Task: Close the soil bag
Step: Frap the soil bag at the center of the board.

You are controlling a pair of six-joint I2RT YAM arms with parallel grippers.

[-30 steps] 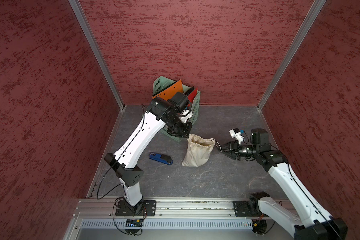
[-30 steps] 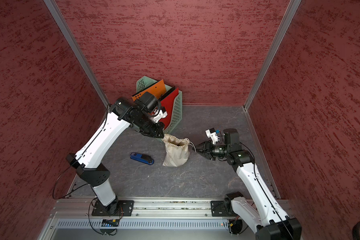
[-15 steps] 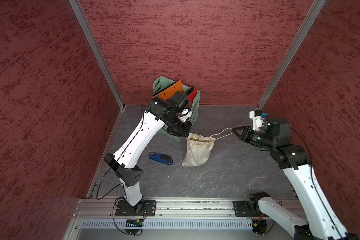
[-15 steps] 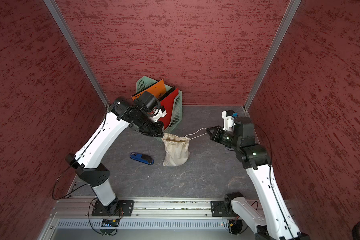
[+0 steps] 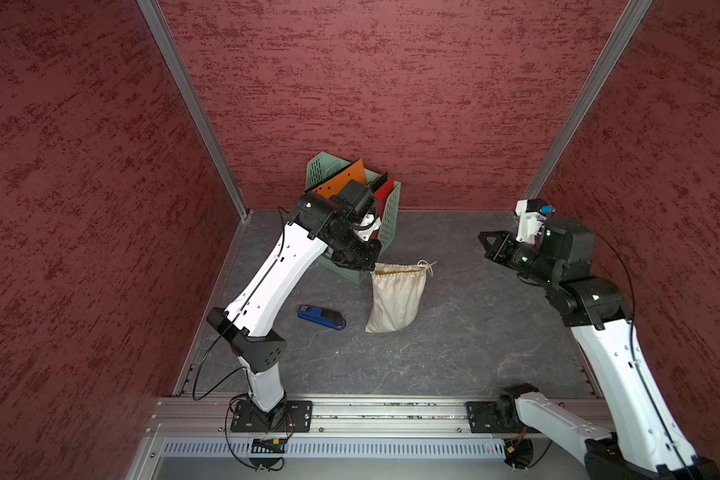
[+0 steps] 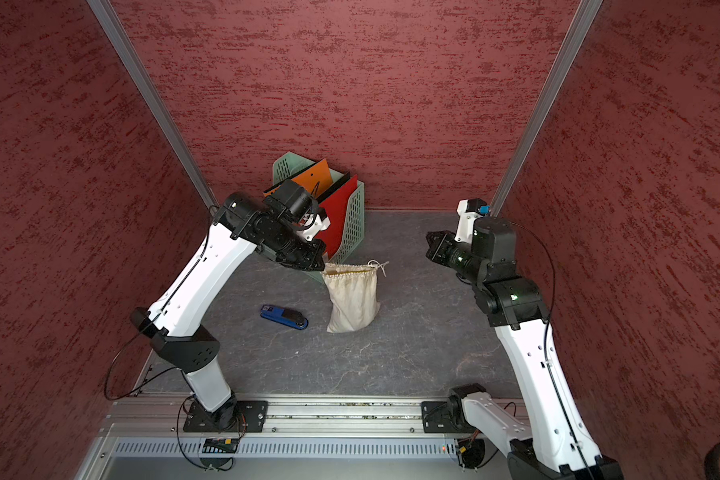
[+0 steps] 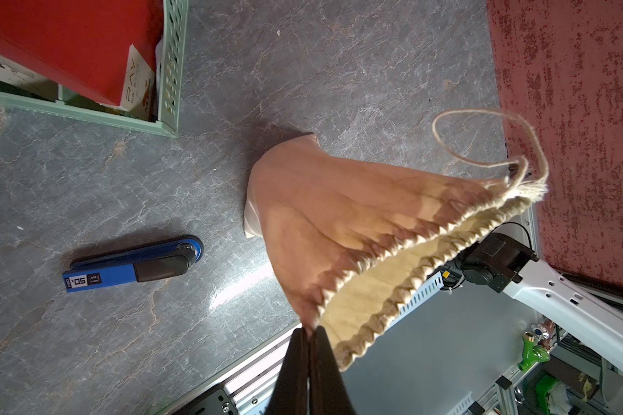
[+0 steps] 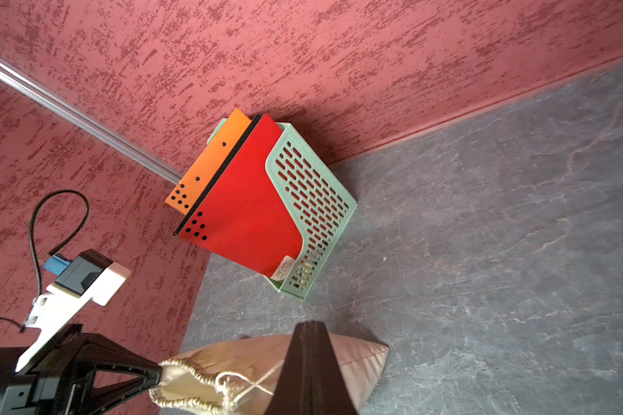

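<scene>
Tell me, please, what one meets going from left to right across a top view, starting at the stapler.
blue stapler → soil bag → right gripper. The file rack is left out, as it overlaps both the stapler and the bag.

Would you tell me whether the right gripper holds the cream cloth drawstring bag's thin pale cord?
No; in a top view the right gripper is well apart from the bag, its cord curled at the neck.

right gripper (image 5: 484,245): drawn back from just beside the soil bag (image 5: 395,299) neck to well apart at its 3 o'clock; jaws gone from part open to closed, empty.
cord (image 5: 427,265): stretched toward 3 o'clock half a second ago, now slack, bunched at the neck.
</scene>
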